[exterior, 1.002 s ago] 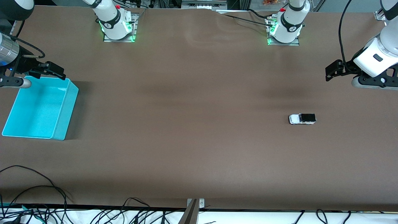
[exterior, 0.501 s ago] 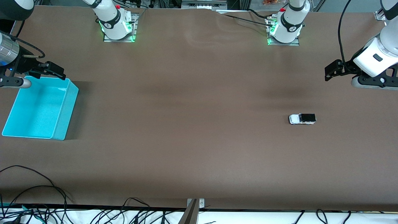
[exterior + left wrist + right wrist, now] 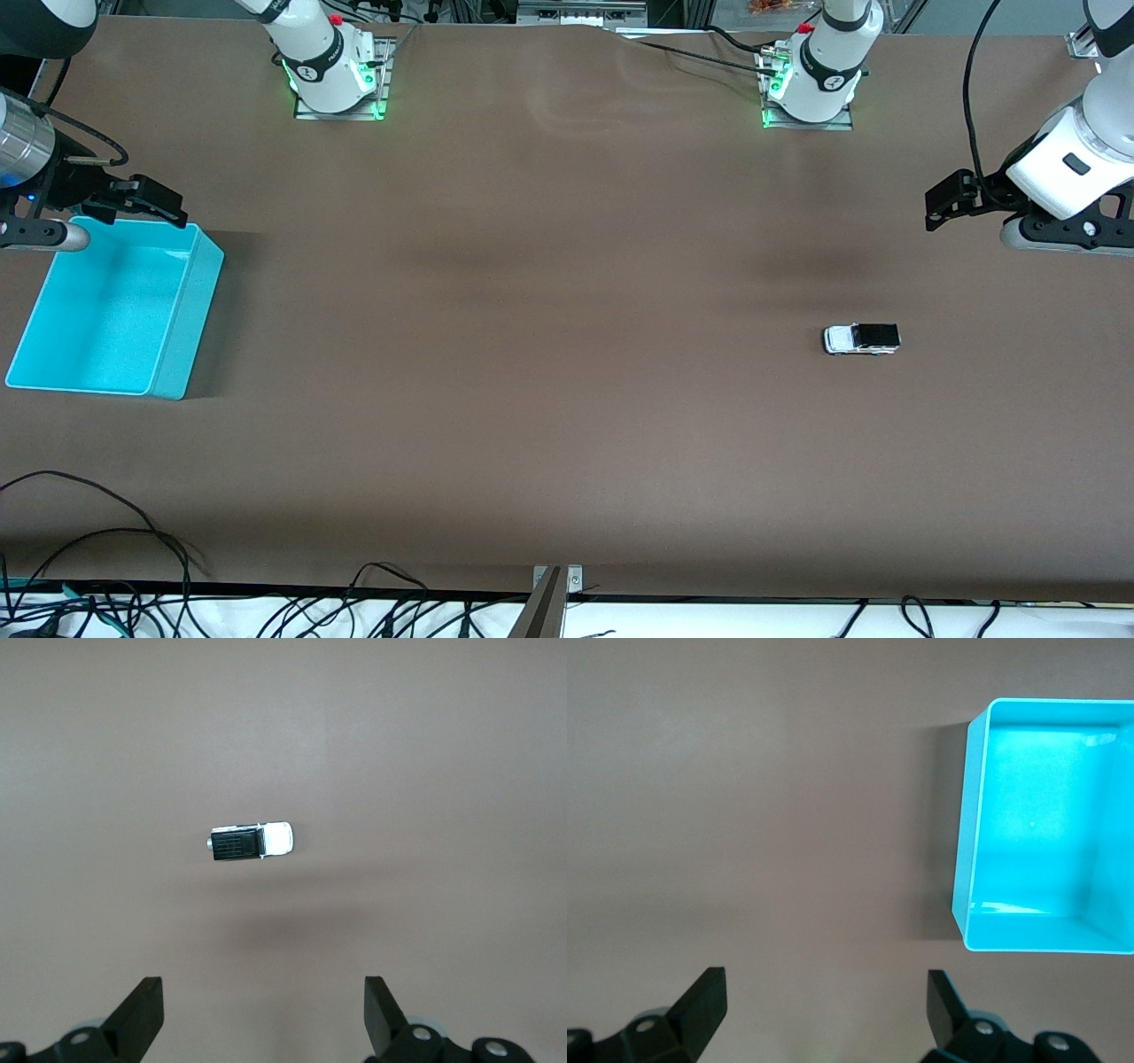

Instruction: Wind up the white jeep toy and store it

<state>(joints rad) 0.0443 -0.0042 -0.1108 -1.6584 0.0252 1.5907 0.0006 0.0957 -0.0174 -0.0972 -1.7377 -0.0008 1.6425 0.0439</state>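
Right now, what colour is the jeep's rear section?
Black, against a white front, on the white jeep toy. It shows best in the left wrist view.

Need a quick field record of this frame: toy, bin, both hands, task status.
toy: white jeep toy on its wheels on the bare table, toward the left arm's end
bin: turquoise bin toward the right arm's end, nothing in it
left hand: left hand open, in the air over the table at its own end, holding nothing; the jeep shows in its wrist view
right hand: right hand open, high over the table beside the bin, holding nothing
contact: neither hand touches the jeep
status: jeep not yet picked up, wound or stored
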